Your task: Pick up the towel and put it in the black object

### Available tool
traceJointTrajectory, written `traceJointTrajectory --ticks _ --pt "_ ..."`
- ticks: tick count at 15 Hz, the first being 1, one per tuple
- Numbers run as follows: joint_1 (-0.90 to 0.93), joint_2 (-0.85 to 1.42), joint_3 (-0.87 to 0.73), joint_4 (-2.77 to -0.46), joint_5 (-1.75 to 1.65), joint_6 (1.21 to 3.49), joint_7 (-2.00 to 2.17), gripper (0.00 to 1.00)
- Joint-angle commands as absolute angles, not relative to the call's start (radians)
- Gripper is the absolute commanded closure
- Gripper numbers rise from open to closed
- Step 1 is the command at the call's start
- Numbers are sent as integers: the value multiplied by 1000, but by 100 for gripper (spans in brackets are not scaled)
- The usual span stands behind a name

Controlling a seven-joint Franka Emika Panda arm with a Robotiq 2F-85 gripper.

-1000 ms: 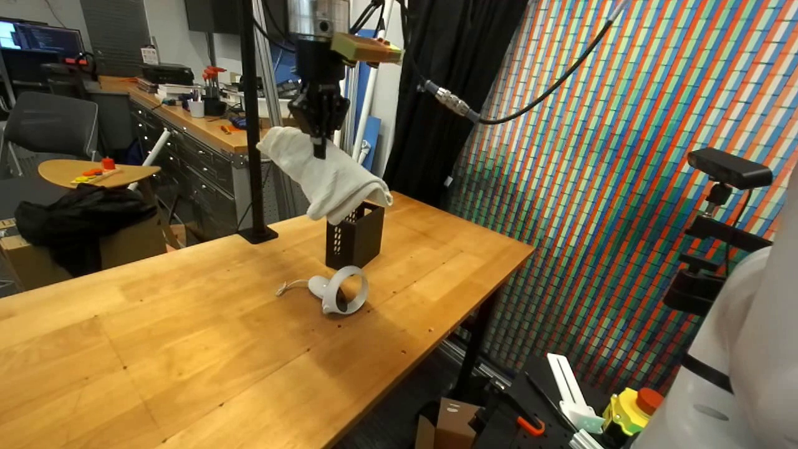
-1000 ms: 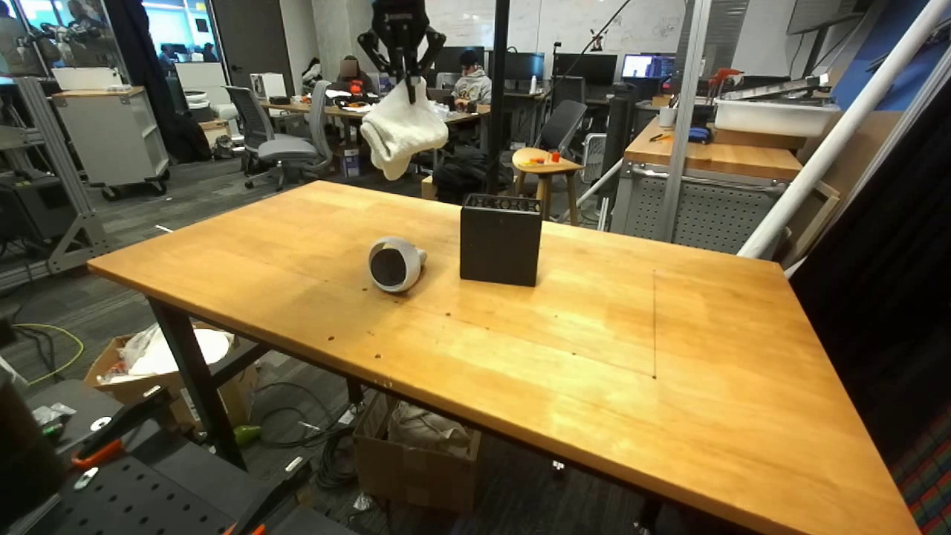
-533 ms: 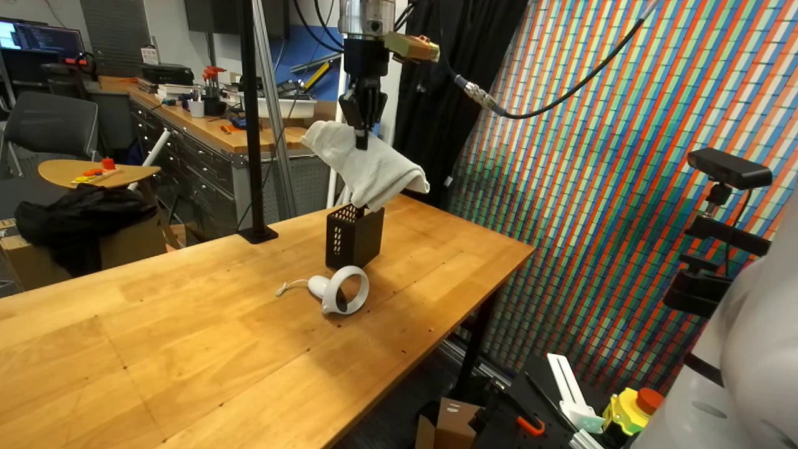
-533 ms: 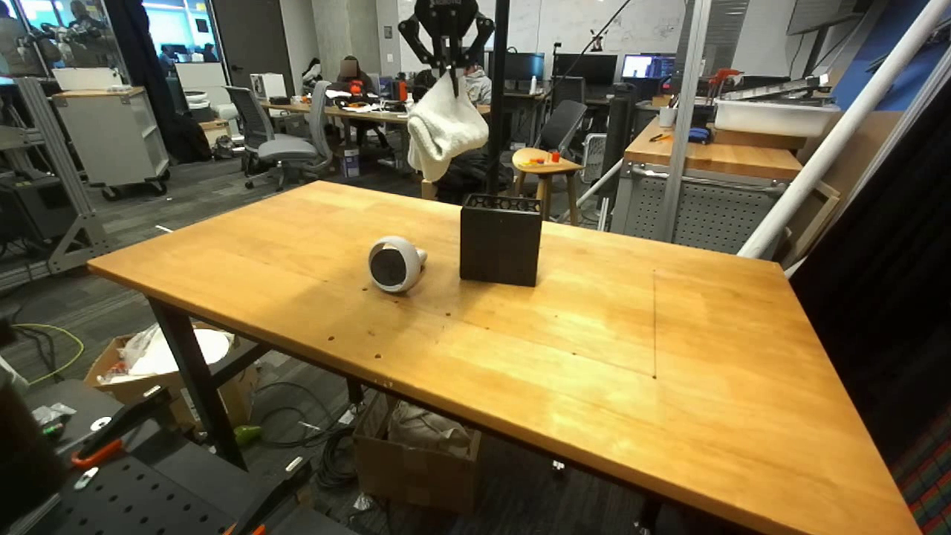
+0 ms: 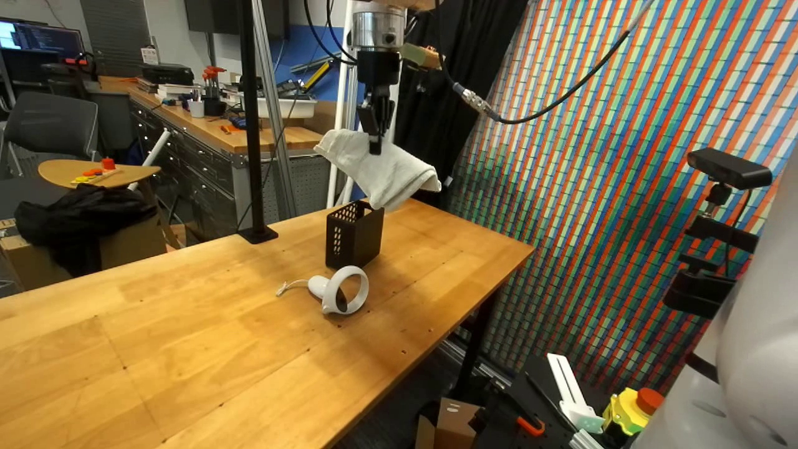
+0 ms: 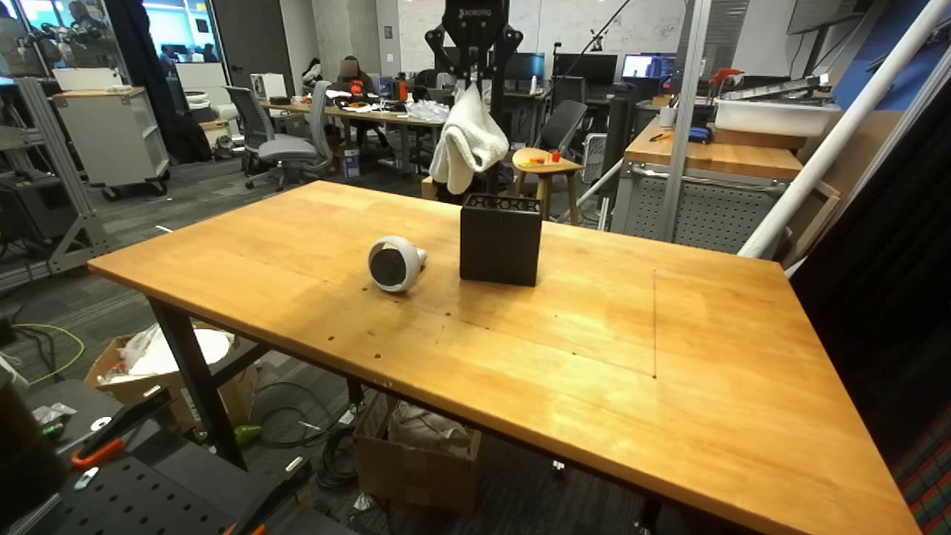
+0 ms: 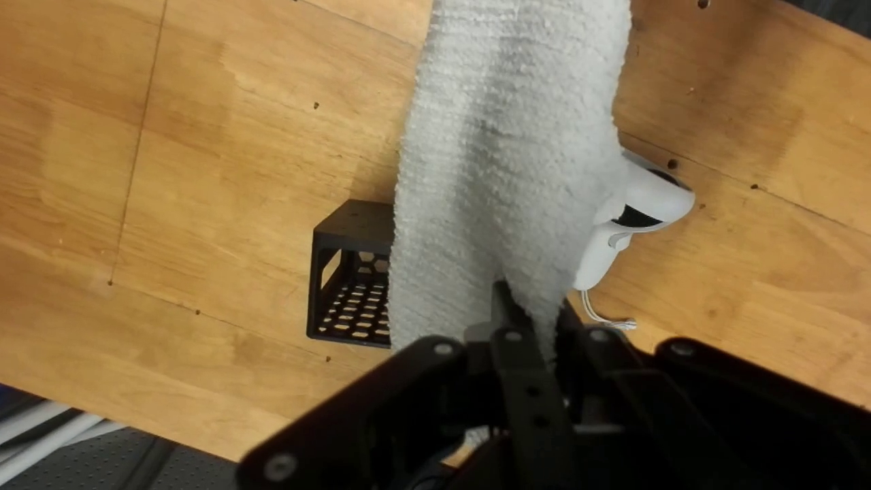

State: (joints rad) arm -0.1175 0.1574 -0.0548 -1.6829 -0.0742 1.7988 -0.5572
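The white towel [image 5: 389, 174] hangs in the air, pinched near its middle by my gripper [image 5: 375, 148]. In an exterior view my gripper [image 6: 475, 78] is shut on the towel [image 6: 469, 141], which droops below the fingers. The black box [image 5: 356, 240] stands upright on the table with its open top up; in an exterior view the black box [image 6: 499, 245] is below and to the right of the towel. In the wrist view the towel [image 7: 503, 170] runs up from my gripper [image 7: 534, 299] and hides the right part of the black box [image 7: 354, 221].
A white ring-shaped controller [image 5: 319, 285] with a cord lies on the wooden table [image 5: 206, 324] near the box; it also shows in the wrist view [image 7: 656, 197], partly behind the towel. A black pole [image 5: 252, 156] rises from the table edge. A workbench [image 6: 743, 156] stands behind.
My gripper and the held towel have moved right in both exterior views, closer to the box, and slightly down in the last half second. The box and controller have not moved.
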Motion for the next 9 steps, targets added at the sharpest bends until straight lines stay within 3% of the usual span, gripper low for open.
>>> traceJointTrajectory --ticks 1,9 --pt "-128 250 -52 -1557 -52 1737 -629 97" --pt "-176 387 -47 -1433 -11 1740 -686 97"
